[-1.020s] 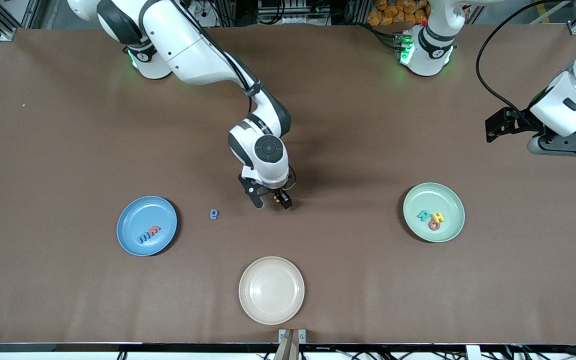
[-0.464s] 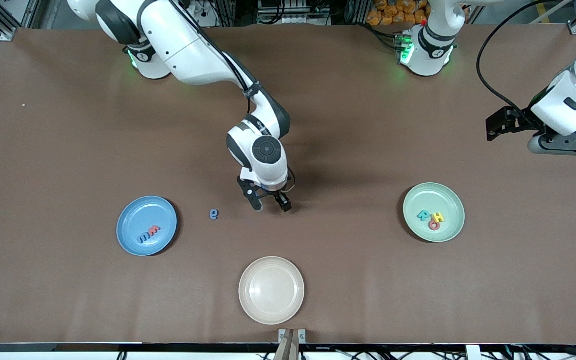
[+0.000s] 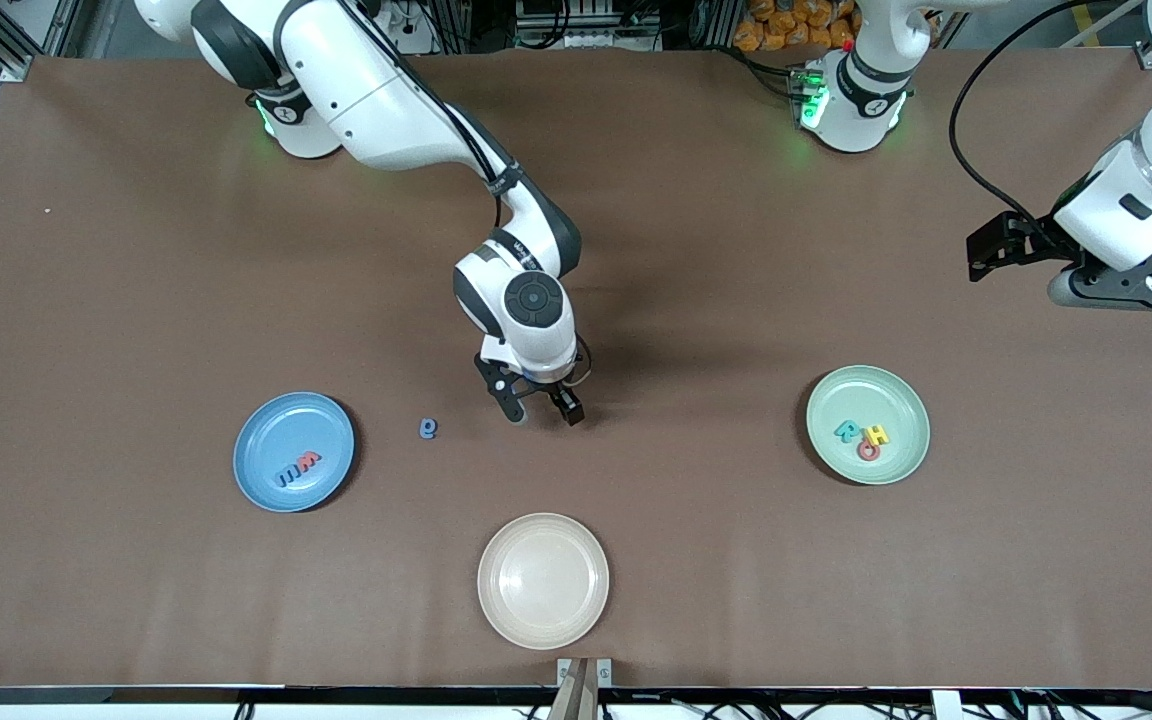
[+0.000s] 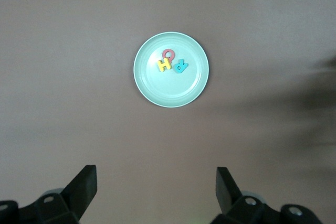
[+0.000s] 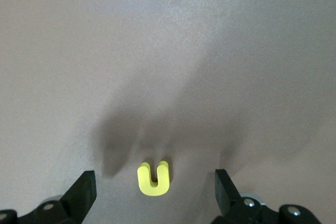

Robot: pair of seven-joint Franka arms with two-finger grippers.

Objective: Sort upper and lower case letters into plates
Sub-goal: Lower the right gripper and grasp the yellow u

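Note:
My right gripper (image 3: 541, 406) hangs open low over the middle of the table. In the right wrist view a yellow letter u (image 5: 154, 179) lies flat between its open fingertips (image 5: 155, 174); in the front view the gripper hides that letter. A blue letter (image 3: 427, 428) lies on the table between the gripper and the blue plate (image 3: 271, 440), which holds a blue m (image 3: 288, 475) and a red m (image 3: 307, 461). The pale green plate (image 3: 896, 400) holds a teal R (image 3: 846, 432), a yellow H (image 3: 877, 434) and a red O (image 3: 868, 450). My left gripper (image 3: 986, 255) waits, open and empty (image 4: 156, 174), high above the table near the green plate (image 4: 173, 92).
A cream-beige plate (image 3: 542, 580) sits empty near the table's front edge, nearer the camera than my right gripper. The brown table mat (image 3: 696, 520) lies bare between the plates.
My right gripper has shifted slightly toward the table's front edge, still over the yellow u. My left arm has drifted a little. The letters and plates have not moved.

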